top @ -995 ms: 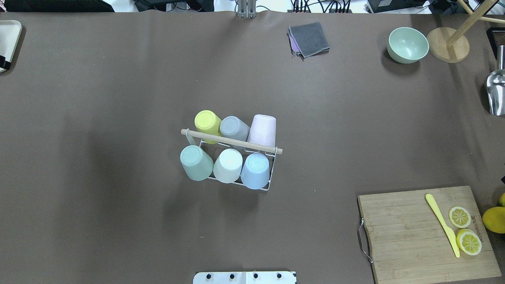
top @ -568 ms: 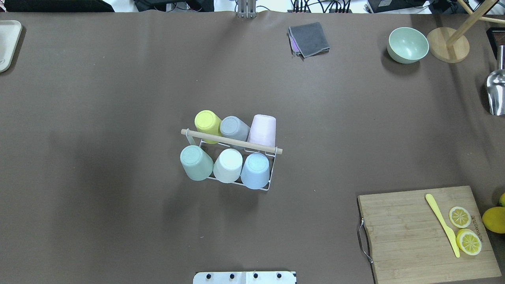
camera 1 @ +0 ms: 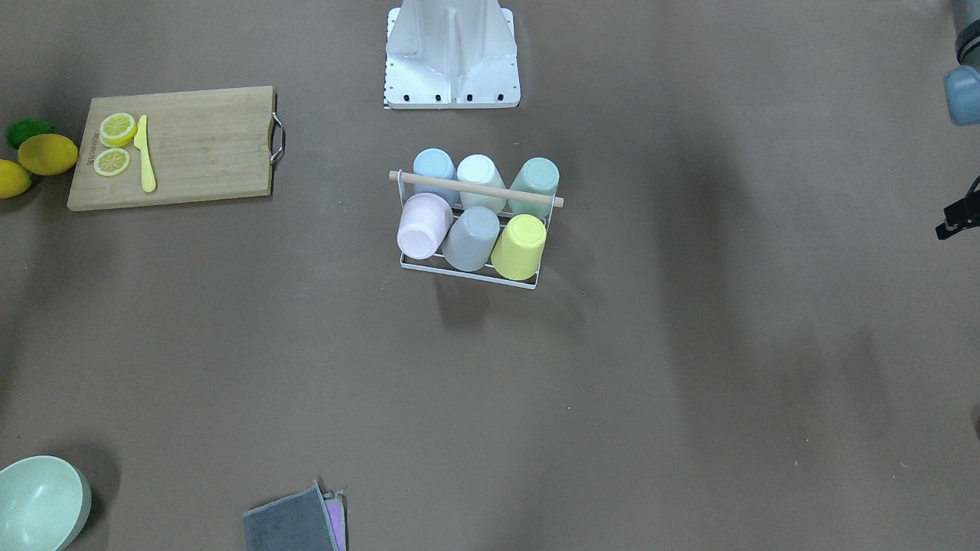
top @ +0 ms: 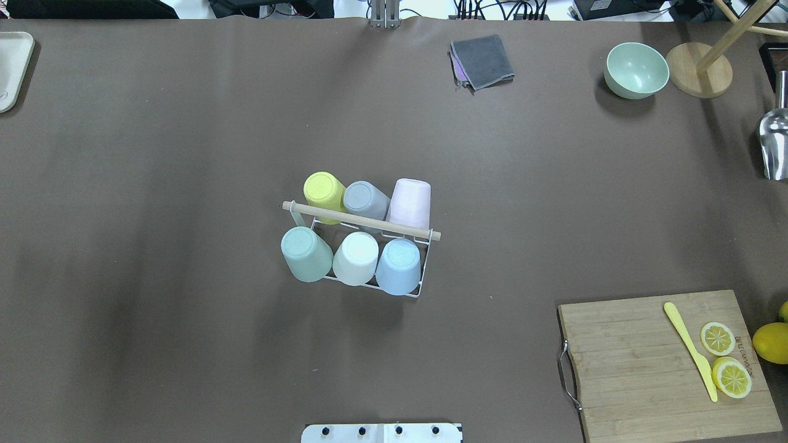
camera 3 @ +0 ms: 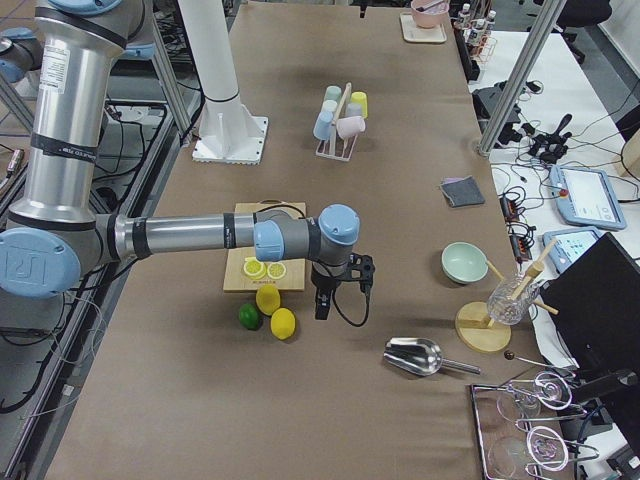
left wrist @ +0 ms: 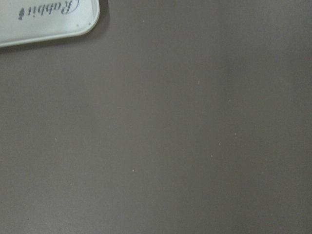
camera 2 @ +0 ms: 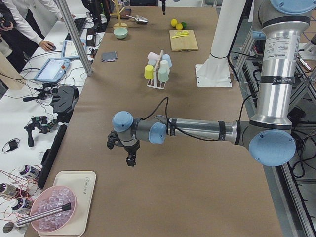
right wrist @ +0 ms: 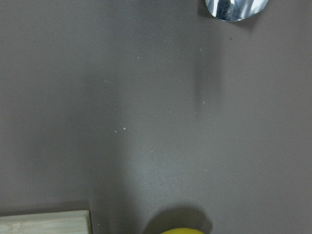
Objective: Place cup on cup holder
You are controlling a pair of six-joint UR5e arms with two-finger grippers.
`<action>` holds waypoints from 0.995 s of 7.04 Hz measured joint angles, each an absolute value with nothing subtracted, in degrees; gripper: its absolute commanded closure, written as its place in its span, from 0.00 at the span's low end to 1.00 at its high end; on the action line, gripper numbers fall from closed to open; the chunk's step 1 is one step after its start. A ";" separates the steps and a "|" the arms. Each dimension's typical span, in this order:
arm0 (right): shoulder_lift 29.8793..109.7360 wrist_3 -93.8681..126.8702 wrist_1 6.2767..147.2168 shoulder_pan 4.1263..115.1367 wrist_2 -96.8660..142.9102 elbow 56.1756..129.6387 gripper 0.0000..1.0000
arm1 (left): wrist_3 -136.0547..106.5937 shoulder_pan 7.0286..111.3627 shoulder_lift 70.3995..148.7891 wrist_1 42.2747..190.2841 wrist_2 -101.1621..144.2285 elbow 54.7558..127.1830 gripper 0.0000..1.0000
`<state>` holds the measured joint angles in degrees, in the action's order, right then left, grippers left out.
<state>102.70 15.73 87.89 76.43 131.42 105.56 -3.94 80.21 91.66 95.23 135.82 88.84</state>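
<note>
Overhead exterior shows us one cup holder [top: 363,222] carrying six upturned cups [top: 357,253], one each of yellow, grey, pink, green, white and blue. It stands well apart from both grippers, between them along the table. We cannot tell if the left gripper [camera 2: 131,161] or the right gripper [camera 3: 320,305] is wide or narrow. Near the left gripper, one tray [left wrist: 44,19] bears cursive writing, seemingly "Rabbit".

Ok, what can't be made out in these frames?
- Left gripper: open or shut unclear; small in the left side view, absent from its wrist view.
- Right gripper: same, seen only in the two side views.
- Cup holder prongs: covered by the upturned cups in every view.
- Scoop: cut off by the overhead view's edge.
</note>
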 measured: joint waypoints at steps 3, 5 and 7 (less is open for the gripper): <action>103.27 17.94 87.13 79.94 131.95 105.67 0.01 | -5.56 80.40 91.44 95.09 139.66 86.64 0.02; 102.85 17.37 86.96 81.48 131.95 105.71 0.01 | -6.14 80.41 91.54 95.33 140.06 86.37 0.02; 102.77 15.94 86.25 82.14 131.96 105.66 0.01 | -6.27 80.38 91.36 95.68 140.17 86.11 0.02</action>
<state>102.77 15.94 86.25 82.14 131.96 105.66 -6.27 80.38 91.36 95.68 140.17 86.11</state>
